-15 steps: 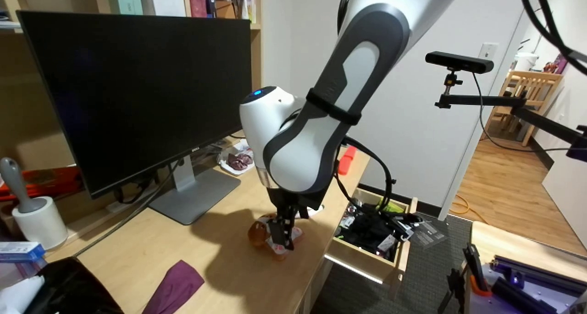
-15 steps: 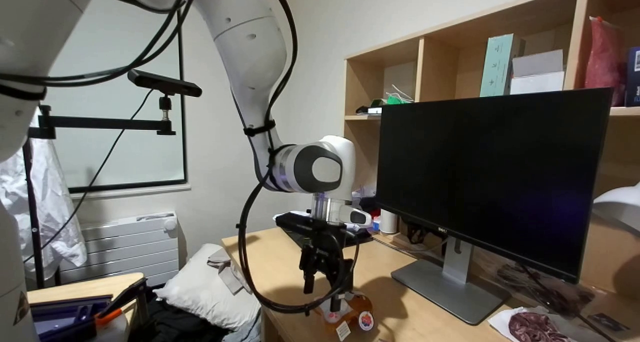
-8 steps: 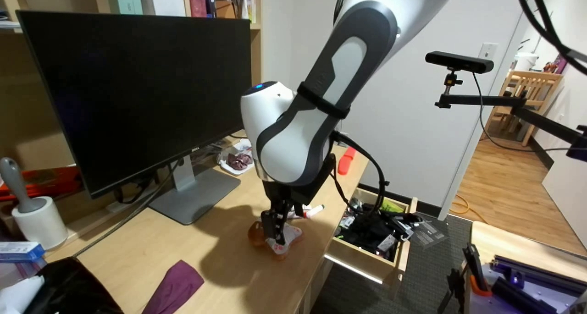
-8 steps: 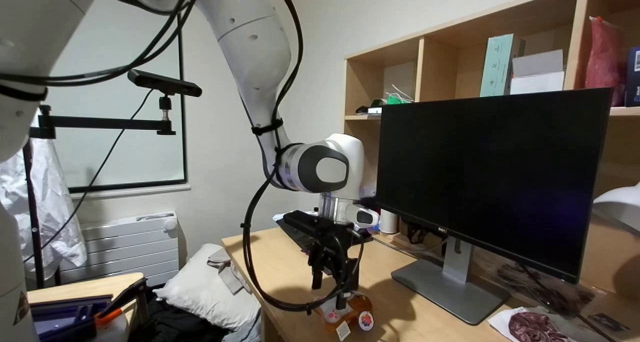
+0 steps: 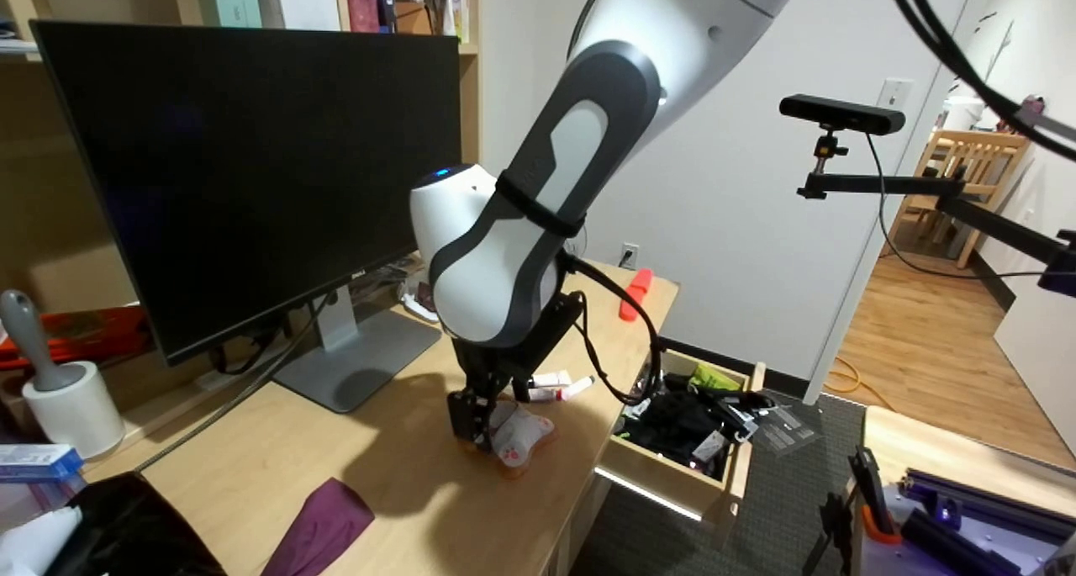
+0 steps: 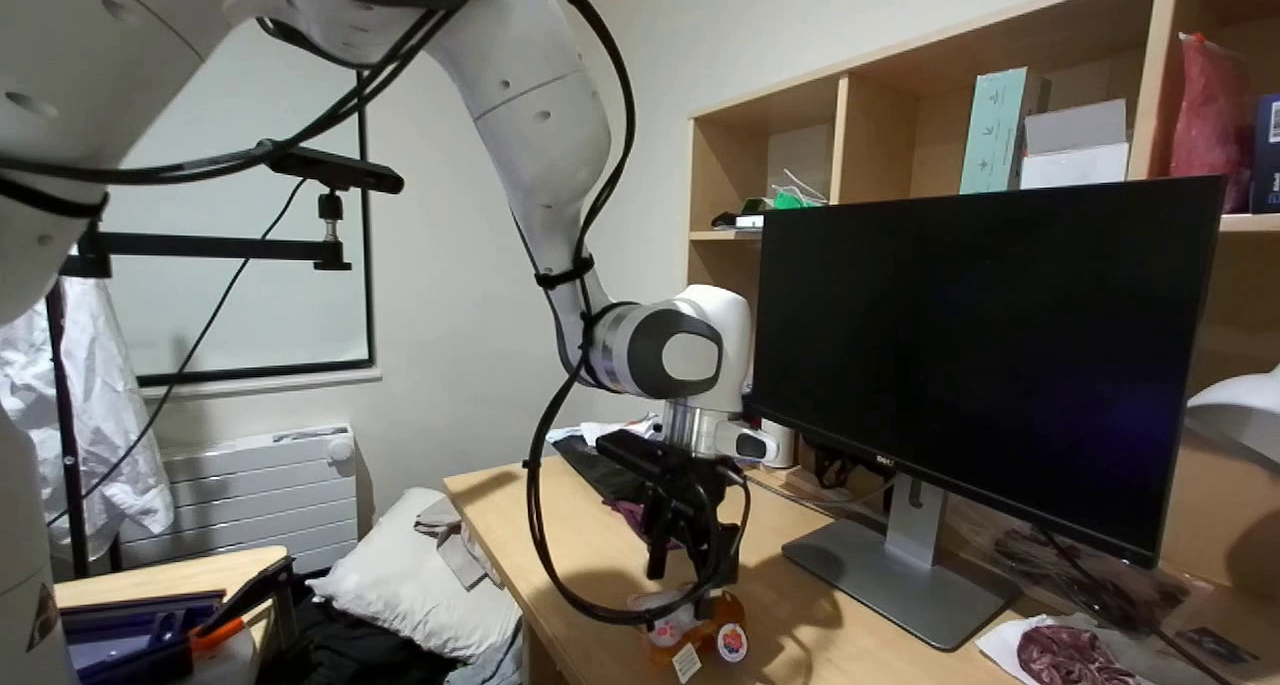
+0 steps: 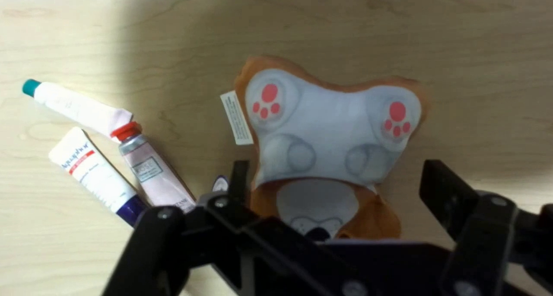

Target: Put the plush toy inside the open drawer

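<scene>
The plush toy (image 7: 328, 127) lies face up on the desk, orange-brown with a white belly and pink paw prints. It also shows in both exterior views (image 5: 523, 437) (image 6: 672, 627). My gripper (image 7: 335, 170) is open over its head end, also in both exterior views (image 5: 498, 414) (image 6: 682, 590). In the wrist view the left finger is close beside the toy's edge, and the right finger stands apart with a gap. The toy's upper face is hidden behind the gripper. The drawer (image 5: 660, 477) is open beside the desk, holding black and green clutter.
Several small tubes (image 7: 99, 175) lie beside the toy. A monitor (image 5: 252, 181) stands at the back of the desk. A purple cloth (image 5: 324, 525) and a red-orange object (image 5: 636, 294) lie on the desk. The desk edge (image 5: 588, 483) lies between toy and drawer.
My gripper has moved left in one exterior view and right in the other, towards the toy's head end. The tubes and the toy's white belly are uncovered. The toy has not moved.
</scene>
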Robot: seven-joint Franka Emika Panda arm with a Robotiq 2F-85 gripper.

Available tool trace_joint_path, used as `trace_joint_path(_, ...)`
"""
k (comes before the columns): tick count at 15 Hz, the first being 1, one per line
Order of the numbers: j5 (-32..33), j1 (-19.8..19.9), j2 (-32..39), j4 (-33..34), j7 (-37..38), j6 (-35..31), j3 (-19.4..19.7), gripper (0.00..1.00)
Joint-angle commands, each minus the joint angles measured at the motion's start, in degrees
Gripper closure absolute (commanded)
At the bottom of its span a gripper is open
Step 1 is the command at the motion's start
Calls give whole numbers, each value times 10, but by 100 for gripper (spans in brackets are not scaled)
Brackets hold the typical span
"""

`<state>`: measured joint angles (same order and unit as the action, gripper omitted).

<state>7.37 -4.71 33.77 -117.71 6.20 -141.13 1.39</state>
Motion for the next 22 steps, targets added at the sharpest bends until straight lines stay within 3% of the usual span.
trace_joint_path(1, -9, 4, 40, 47, -6, 7, -2, 0)
trace_joint_path(2, -7, 2, 46, 53, -7, 8, -1, 0)
trace_joint_path(3, -5, 1, 50, 57, -8, 7, 0, 9)
trace_joint_path(4, -4, 1, 54, 61, -8, 7, 0, 26)
trace_joint_path(13, 7, -4, 24, 35, -3, 14, 15, 85)
trace_joint_path(16, 21, -3, -9, 7, -10, 16, 24, 92)
trace_joint_path(22, 71, 25, -89, -83, -40, 3, 70, 91)
